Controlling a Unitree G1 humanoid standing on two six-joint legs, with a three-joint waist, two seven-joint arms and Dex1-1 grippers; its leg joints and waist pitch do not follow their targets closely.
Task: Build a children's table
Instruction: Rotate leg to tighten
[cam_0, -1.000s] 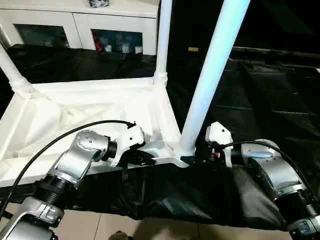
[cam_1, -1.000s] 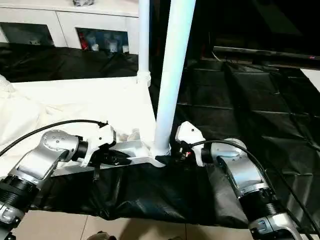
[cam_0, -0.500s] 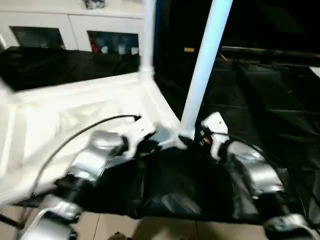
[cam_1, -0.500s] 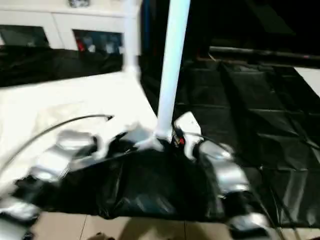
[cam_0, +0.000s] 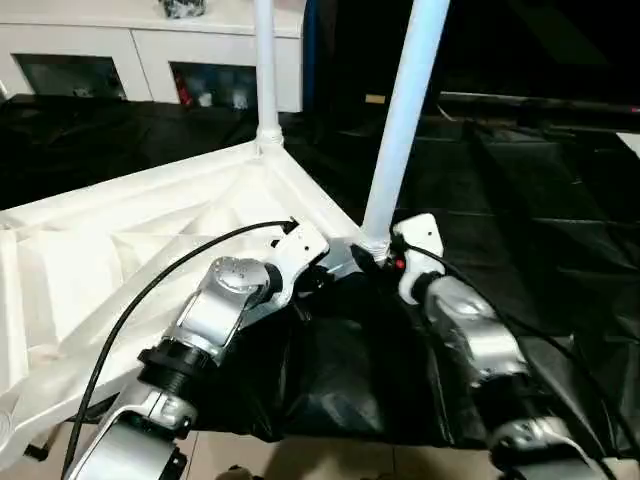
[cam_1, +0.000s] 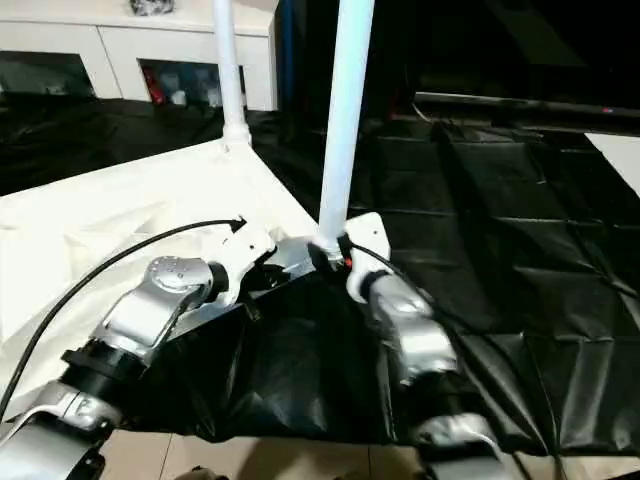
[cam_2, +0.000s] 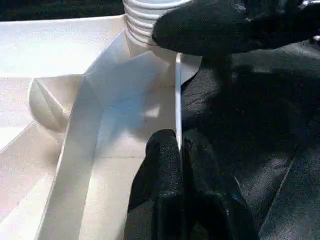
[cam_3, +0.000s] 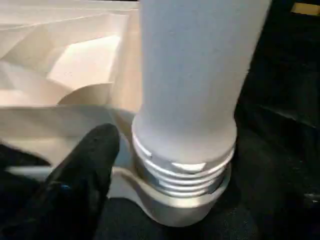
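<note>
The children's table top (cam_0: 120, 240) lies upside down on black cloth, ribbed underside up. Two white legs stand in its corner sockets: a far one (cam_0: 264, 70) and a near one (cam_0: 400, 120). My left gripper (cam_2: 177, 142) is shut on the thin rim (cam_2: 177, 90) of the top, just beside the near corner. My right gripper (cam_0: 385, 258) is at the near leg's threaded base (cam_3: 185, 170). One of its black fingers (cam_3: 90, 165) stands off the base with a gap, so it is open. The other finger is hidden.
Black cloth (cam_0: 520, 200) covers the work surface to the right and in front. A white cabinet (cam_0: 150, 50) with glass doors stands behind. The cloth hangs over the front edge above a tiled floor (cam_0: 300, 455). A black cable (cam_0: 150, 285) loops over my left forearm.
The table top has swung round with its legs. My right forearm now points straighter at the near leg's base. My left gripper stays shut on the rim.
</note>
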